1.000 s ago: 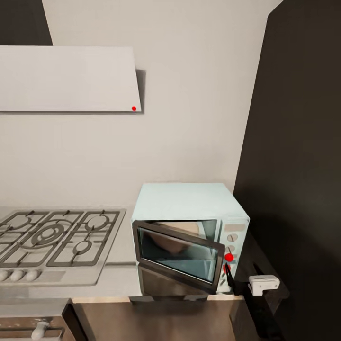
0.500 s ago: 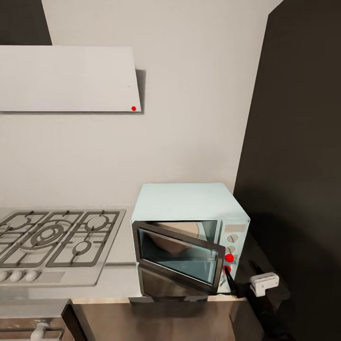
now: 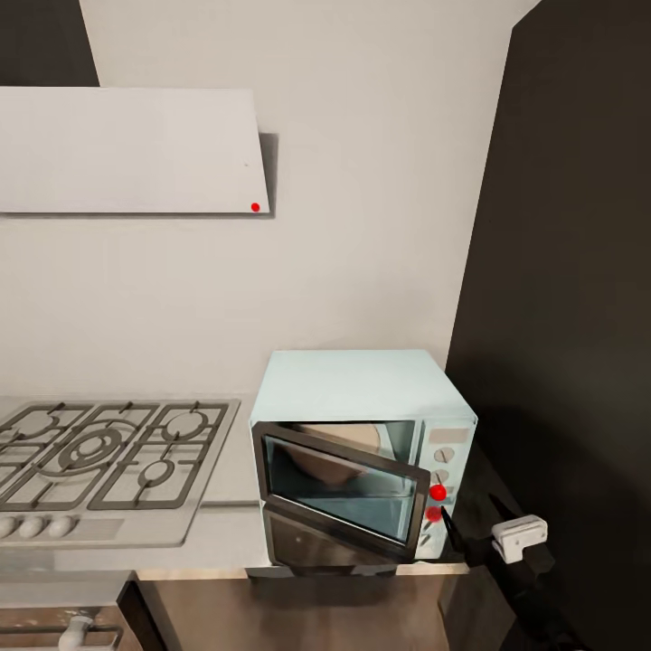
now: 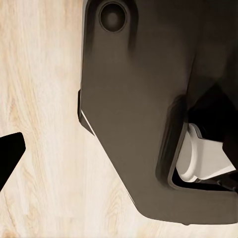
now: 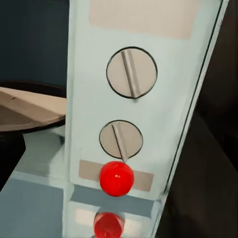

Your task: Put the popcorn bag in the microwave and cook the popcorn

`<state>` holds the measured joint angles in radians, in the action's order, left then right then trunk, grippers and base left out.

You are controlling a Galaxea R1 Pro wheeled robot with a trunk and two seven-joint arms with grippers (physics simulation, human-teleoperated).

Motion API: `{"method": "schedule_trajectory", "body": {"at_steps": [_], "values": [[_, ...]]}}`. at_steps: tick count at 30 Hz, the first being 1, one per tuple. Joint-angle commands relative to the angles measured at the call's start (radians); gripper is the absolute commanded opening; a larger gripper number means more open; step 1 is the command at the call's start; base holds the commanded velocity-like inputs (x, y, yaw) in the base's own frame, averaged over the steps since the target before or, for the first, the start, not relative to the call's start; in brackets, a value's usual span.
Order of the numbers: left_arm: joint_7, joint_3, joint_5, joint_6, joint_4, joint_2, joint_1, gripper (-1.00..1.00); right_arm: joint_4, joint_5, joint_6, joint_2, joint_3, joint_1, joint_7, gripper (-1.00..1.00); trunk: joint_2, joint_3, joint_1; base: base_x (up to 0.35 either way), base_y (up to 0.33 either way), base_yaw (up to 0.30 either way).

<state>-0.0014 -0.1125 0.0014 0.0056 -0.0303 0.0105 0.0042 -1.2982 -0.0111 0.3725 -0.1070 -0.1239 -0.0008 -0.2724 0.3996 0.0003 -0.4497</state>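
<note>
microwave [image 3: 362, 425] sits on the grey surface [image 3: 231, 506], door [image 3: 344, 493] hanging partly open, left-hinged and swung out toward the robot. through the gap behind the door a tan shape shows inside the cavity, likely the popcorn bag [image 3: 339, 452], but too hidden to be sure. right pincer [image 3: 449, 533] is just beside the microwave's control panel, dark fingers [image 3: 446, 527] reaching up near the lower red light [image 3: 433, 514]; a white wrist block [image 3: 520, 538] sits behind it on the arm. cannot tell if the right pincer is wide or narrow, only a thin dark sliver of it shows. right wrist view looks straight at the panel: two round knobs [image 5: 132, 72] [image 5: 121, 140] ahead of the pincer, a red ball [image 5: 116, 178] below them, a second red light [image 5: 108, 224] further down; the cavity with a tan edge lies to one side. left wrist view shows light wood floor [image 4: 44, 99] and the robot's dark base [image 4: 144, 99]; one black finger [image 4: 10, 153] pokes in at the frame edge, left pincer's opening cannot be told. gas hob [image 3: 104, 461] well apart from the right pincer, past the microwave; white hood [image 3: 127, 149] high on the wall.
</note>
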Motion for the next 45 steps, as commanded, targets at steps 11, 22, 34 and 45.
{"method": "schedule_trajectory", "body": {"at_steps": [11,22,34,45], "values": [[0.0,-0.007,0.0,0.001,-0.001,0.0,0.0,1.0,-0.038,0.002,-0.069,-0.069,-0.003,-0.002,-0.158,1.0,0.0,0.0,0.0,0.0,0.0,0.0],[0.0,-0.007,0.0,0.001,-0.001,0.0,0.0,1.0,-0.038,0.002,-0.069,-0.069,-0.004,-0.002,-0.17,1.0,0.0,0.0,0.0,0.069,0.0,0.0],[0.0,-0.007,0.0,0.001,0.0,0.0,0.0,1.0,-0.038,0.002,-0.062,-0.065,0.005,-0.002,-0.171,1.0,0.0,0.0,0.0,0.02,0.0,0.0],[0.0,-0.007,0.0,0.001,0.0,0.0,0.0,1.0,-0.038,0.0,-0.057,-0.064,0.053,-0.002,-0.172,1.0,0.0,0.0,0.0,0.0,0.0,0.0]]}}
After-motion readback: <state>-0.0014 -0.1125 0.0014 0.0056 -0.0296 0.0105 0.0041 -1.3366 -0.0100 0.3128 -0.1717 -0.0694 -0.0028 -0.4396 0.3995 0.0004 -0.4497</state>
